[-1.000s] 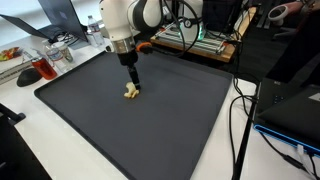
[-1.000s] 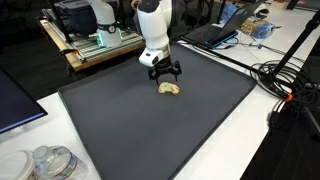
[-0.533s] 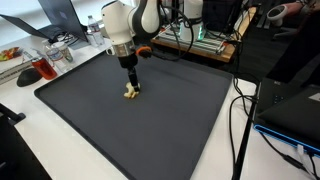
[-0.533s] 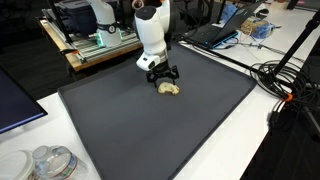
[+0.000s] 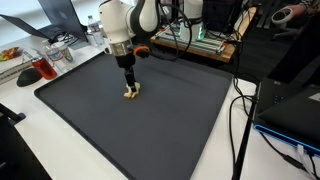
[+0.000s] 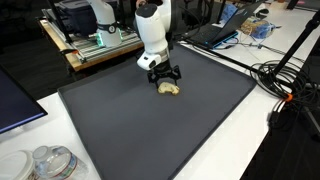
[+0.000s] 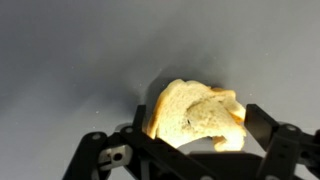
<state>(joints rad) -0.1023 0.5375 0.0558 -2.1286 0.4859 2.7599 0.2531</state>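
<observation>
closest in, wrist view: pale yellow-tan lumpy bread-like piece (image 7: 190, 108) lying on the dark grey rubbery mat (image 7: 70, 50), resting by its own weight, not lifted. black two-finger robotiq gripper (image 7: 195, 128) straddling it, jaws spread wide apart, one finger on each side, clamped on nothing. cannot tell whether the pads touch the piece. pointed down at a slight tilt, the piece sitting mid-view between the fingers.

further out, in an exterior view: gripper (image 5: 131, 85) low over the mat, piece (image 5: 132, 93) just under the fingertips. in an exterior view again: piece (image 6: 169, 88) just in front of the gripper (image 6: 163, 77), in the far half of the mat (image 6: 150, 135), well apart from every edge, so free room all round for the white robot arm (image 6: 152, 28).

off the mat: white tabletop (image 5: 60, 150) as a border. black cables (image 6: 285, 85) bundled beside the mat, off the working surface. clear plastic tub (image 6: 45, 162) parked at a near corner.

farthest: open laptop (image 6: 215, 33) and wooden rack of electronics (image 6: 95, 45) behind the arm, well apart from the piece.
</observation>
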